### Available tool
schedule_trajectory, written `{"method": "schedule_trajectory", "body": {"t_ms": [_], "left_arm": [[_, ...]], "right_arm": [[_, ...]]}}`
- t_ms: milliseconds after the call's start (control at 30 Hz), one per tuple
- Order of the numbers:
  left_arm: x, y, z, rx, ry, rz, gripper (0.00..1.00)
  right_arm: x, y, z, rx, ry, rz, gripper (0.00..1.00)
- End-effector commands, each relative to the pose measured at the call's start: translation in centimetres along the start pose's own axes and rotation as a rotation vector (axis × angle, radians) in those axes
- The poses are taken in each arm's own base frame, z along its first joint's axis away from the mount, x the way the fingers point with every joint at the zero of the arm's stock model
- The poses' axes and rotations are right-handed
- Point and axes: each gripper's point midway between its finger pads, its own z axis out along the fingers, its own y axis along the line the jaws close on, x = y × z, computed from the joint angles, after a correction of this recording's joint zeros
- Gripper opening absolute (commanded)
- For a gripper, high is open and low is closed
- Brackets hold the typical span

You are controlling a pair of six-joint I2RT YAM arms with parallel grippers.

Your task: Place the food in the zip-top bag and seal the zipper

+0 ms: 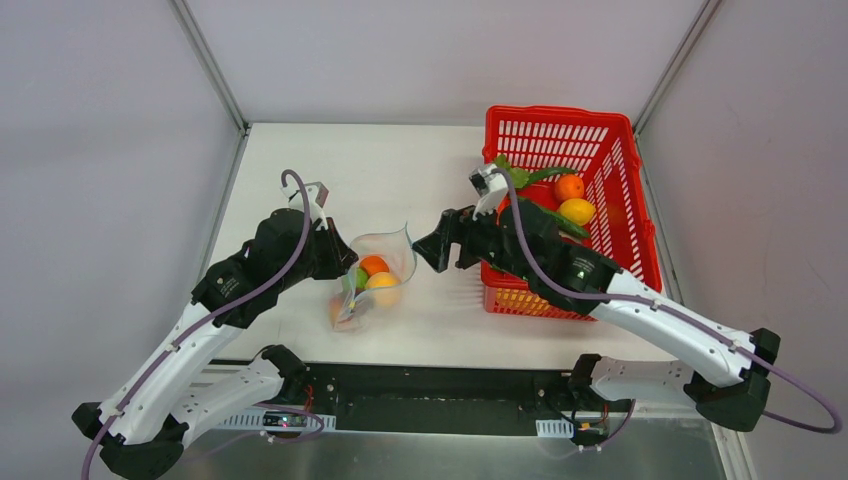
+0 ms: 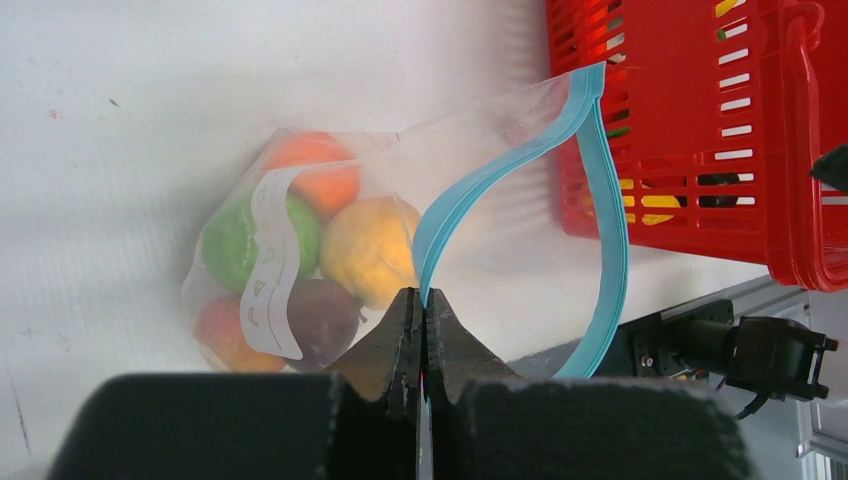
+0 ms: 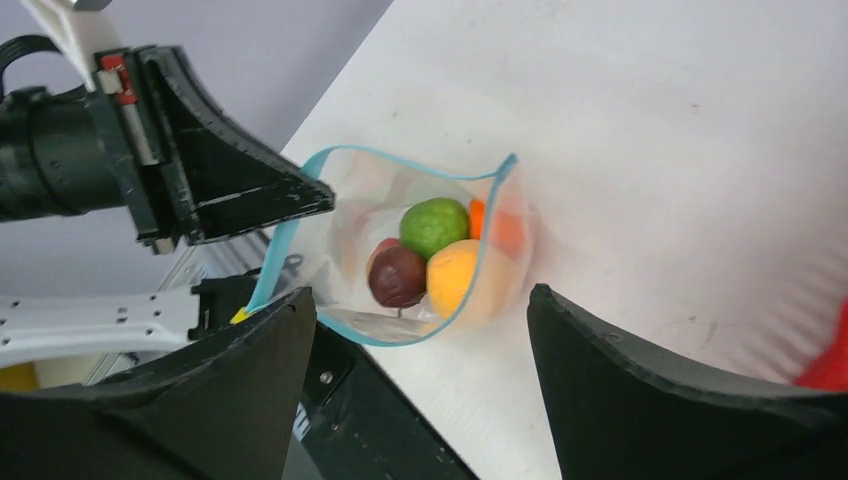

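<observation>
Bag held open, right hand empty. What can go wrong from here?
1. The left hand grips the zipper at one spot; the zip-top bag may sag shut.
2. The open right hand sits near its mouth and might snag it.
3. Food is left in the red basket; a fuller bag may not seal.

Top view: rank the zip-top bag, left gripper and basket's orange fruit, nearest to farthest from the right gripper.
1. zip-top bag, just left of the right gripper.
2. left gripper, on the bag's far edge.
3. orange fruit, right, in the red basket.
</observation>
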Motion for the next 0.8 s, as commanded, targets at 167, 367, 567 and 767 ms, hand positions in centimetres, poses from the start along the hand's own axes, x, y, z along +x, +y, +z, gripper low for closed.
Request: {"method": "schedule_trajectory", "body": {"t_ms": [167,367,567,767], "left_arm": [[-1.1,-0.1,-0.2,-0.003,-0.047,-0.018,0.00],[-1.0,0.2,-0.4,0.000,-0.057,-0.013,0.00],[-0.8,1.3,-0.8,-0.042,-0.067,0.000,0.00],[-0.7,1.1,-0.7,-0.029,-0.064,-0.001,0.00]], "right_arm": [[-4.3,-6.1,-3.3,0.322,-0.254,0.079,0.84],[-5.3,-8.7,-6.4,0.437,-0.333,0.083,0.88],[-5.5,-14.8,-10.4,0.766,-0.355,0.051,0.94],[-5.1,-20.8,-13.3,0.949,-0.303,0.143,0.96]]}}
